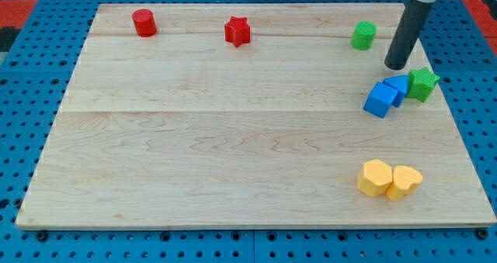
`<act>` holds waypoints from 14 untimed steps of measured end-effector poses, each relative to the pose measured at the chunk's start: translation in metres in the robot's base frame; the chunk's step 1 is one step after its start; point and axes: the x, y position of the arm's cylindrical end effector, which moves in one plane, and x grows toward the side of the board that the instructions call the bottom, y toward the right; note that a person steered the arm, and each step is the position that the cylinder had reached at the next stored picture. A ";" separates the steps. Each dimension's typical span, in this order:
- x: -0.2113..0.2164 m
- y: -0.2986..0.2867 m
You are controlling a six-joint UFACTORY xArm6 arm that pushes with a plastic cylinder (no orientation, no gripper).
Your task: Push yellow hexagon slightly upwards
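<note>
The yellow hexagon [375, 177] lies near the board's bottom right, touching a yellow heart [404, 181] on its right. My tip [396, 64] is at the view's upper right, far above the yellow hexagon. It stands just above the blue blocks and right of and a little below the green cylinder [363, 35].
A blue cube [380, 99] and a second blue block [398, 87] sit together below my tip, with a green star [422, 84] touching on their right. A red cylinder [144, 22] and a red star [238, 32] lie along the wooden board's [233, 139] top edge.
</note>
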 end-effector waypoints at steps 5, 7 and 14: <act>0.154 -0.159; 0.266 -0.158; 0.242 -0.101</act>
